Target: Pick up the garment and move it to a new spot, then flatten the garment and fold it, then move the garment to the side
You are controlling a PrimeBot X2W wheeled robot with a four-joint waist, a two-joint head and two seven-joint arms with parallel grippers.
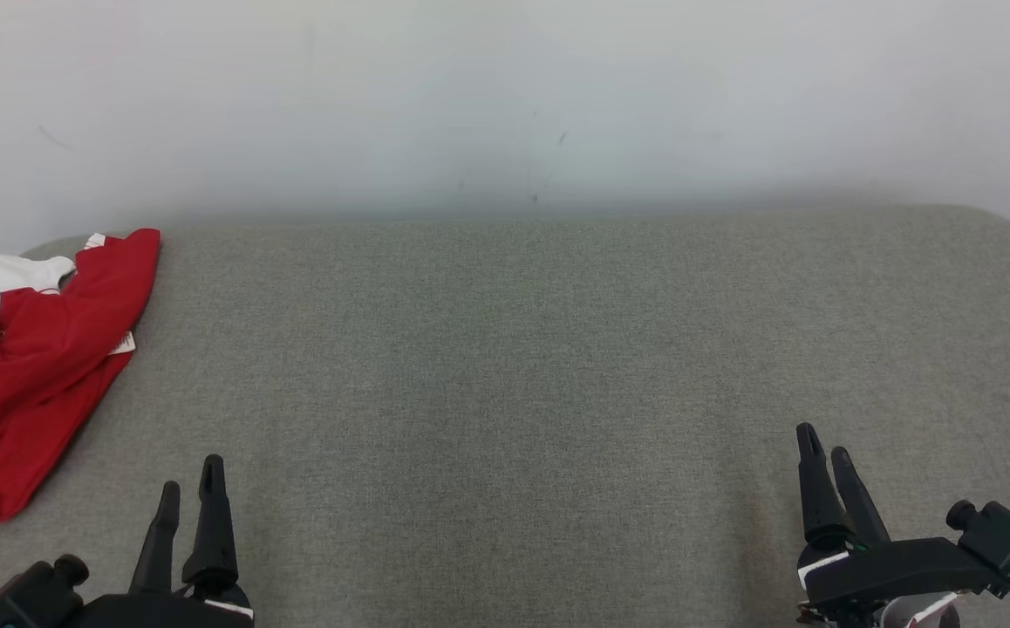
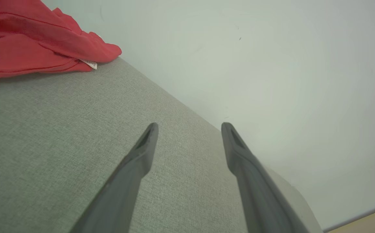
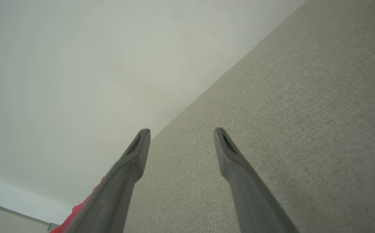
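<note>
Garment (image 1: 34, 349) first: in the head view we see it crumpled, red with white trim, at the far left of the table (image 1: 505, 366); left gripper (image 1: 191, 473) and right gripper (image 1: 823, 440) both empty. Left wrist: fingers (image 2: 139, 158) spread wide, red cloth well beyond. Right wrist: fingers wide too.

red garment (image 1: 34, 349) with white stripes on a grey woven surface (image 1: 514, 366).

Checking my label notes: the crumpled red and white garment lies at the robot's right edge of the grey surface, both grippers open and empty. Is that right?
No: the garment lies at the left edge of the grey surface, as the head view shows. The left gripper and right gripper are indeed open and empty.
</note>
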